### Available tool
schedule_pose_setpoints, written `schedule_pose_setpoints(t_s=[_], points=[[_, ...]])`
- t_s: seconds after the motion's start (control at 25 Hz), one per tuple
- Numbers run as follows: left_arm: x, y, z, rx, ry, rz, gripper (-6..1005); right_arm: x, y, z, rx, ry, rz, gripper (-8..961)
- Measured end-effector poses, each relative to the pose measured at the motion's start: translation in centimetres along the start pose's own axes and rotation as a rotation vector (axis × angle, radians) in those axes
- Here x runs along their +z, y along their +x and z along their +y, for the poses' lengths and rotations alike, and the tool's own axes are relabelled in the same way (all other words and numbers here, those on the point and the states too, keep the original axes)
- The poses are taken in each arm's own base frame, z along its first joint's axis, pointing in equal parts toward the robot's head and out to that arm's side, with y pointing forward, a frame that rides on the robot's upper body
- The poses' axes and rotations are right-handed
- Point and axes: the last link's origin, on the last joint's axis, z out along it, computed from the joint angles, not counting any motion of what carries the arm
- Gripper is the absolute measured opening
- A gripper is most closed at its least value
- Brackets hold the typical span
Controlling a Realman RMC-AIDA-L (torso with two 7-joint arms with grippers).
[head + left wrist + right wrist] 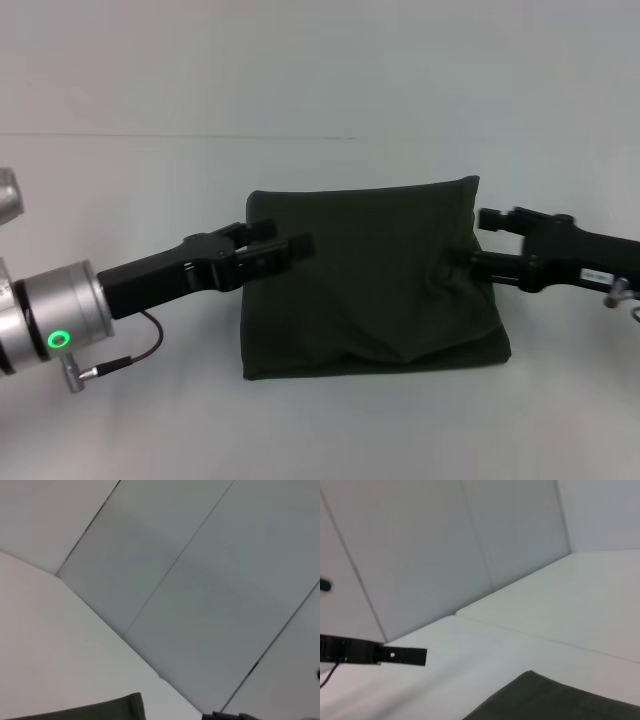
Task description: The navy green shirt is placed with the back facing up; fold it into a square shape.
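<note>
**Shirt folded square, both claws at its sides**

The dark olive-green soft fabric shirt (370, 280) lies folded into a rough square in the middle of the white worktop (320, 430). The left claw (283, 243) sits over its left edge, black fingers spread apart, holding nothing. The right claw (480, 240) is at the right edge, its lower finger above the cloth; it pinches no fabric.
</note>
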Motion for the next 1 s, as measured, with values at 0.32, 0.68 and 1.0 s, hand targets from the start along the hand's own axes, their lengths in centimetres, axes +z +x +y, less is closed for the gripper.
schedule_pose_setpoints(t_s=[0.32,0.68,1.0], points=[[-1.7,-0.7,-0.5,0.067,0.05,0.03,948,3.6,-1.0,2.0,-0.162,-0.141,0.113,858],[-2.1,-0.8,-0.8,0.062,0.071,0.042,948,2.3,2.7,2.0,-0.089,-0.097,0.182,857],[-1.9,-0.7,-0.9,0.064,0.079,0.04,948,0.7,5.6,1.4,-0.018,-0.02,0.247,858]])
